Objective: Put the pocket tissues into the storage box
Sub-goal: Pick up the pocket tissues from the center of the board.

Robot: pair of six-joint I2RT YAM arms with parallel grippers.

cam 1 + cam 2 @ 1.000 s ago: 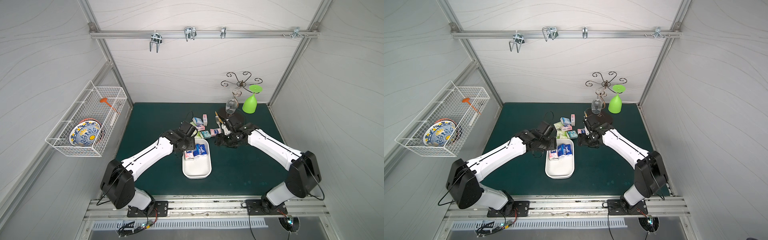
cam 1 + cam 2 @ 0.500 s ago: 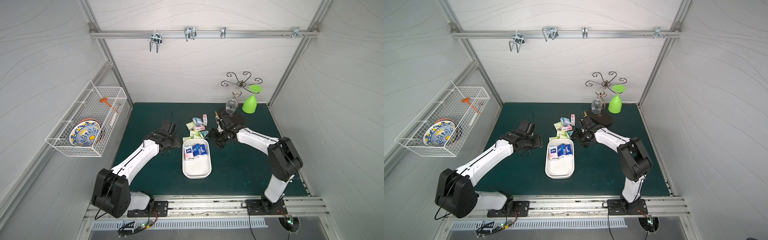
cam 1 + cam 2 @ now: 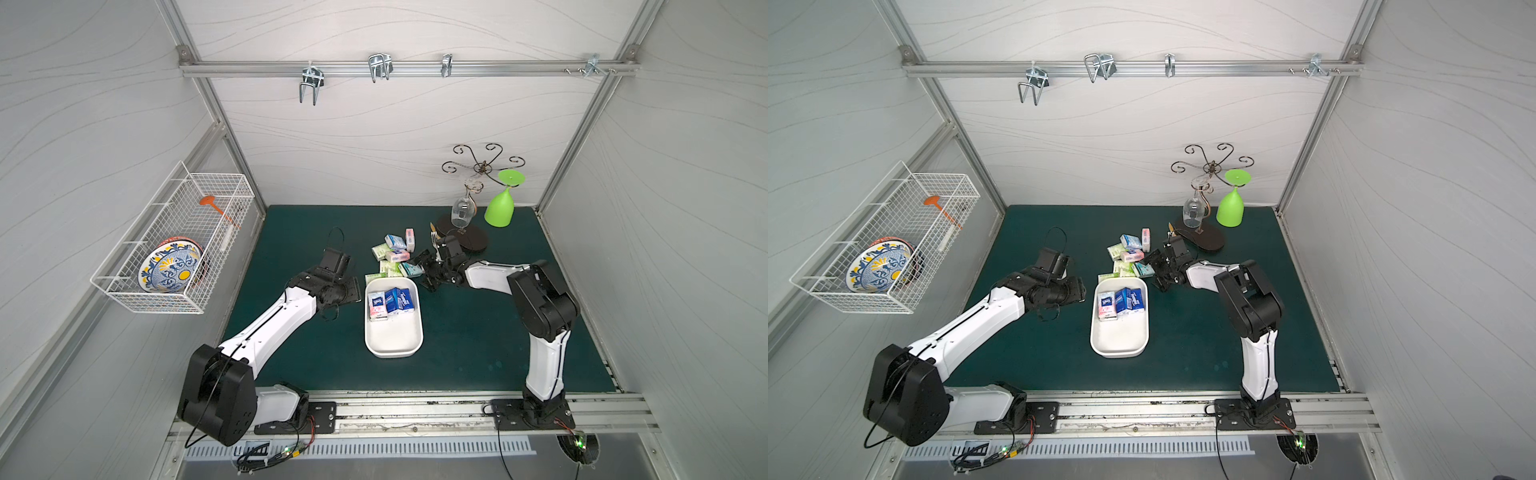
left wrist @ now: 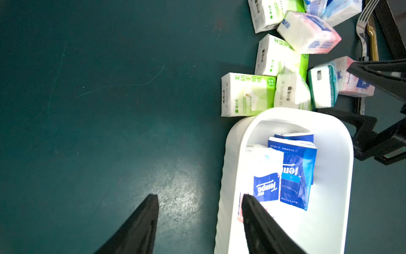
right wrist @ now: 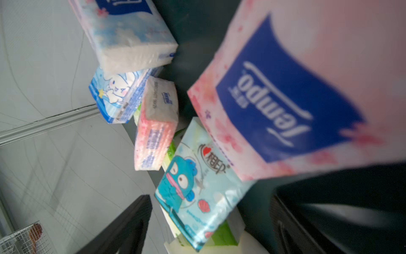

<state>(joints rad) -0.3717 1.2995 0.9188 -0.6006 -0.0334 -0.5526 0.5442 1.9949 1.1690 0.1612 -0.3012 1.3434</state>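
The storage box point(image 3: 393, 348), a shallow white tray, sits mid-mat in both top views, its rim point(image 3: 1119, 353) facing up. A pink-and-white pack point(image 3: 377, 305) and two dark blue Tempo packs point(image 3: 400, 300) stand at its far end. Several loose pocket tissues point(image 3: 395, 254) in green, pink, teal and light blue lie just behind it. My left gripper point(image 4: 200, 198) is open and empty beside the box's left rim point(image 4: 228, 167), one finger over the box. My right gripper point(image 5: 211, 198) is open at the pile, the teal pack point(image 5: 197, 187) between its fingers, a pink Tempo pack point(image 5: 285, 99) leaning beside it.
A metal glass stand holds a clear glass point(image 3: 462, 211) and a green glass point(image 3: 500, 206) at the back right. A fork point(image 4: 362, 28) and a gold utensil lie next to the pile. A white wire basket point(image 3: 174, 249) with a painted plate hangs on the left wall.
My left gripper has pulled out of the box to its left side. My right gripper has moved left into the loose pile and spread its jaws wider; its arm has folded in.
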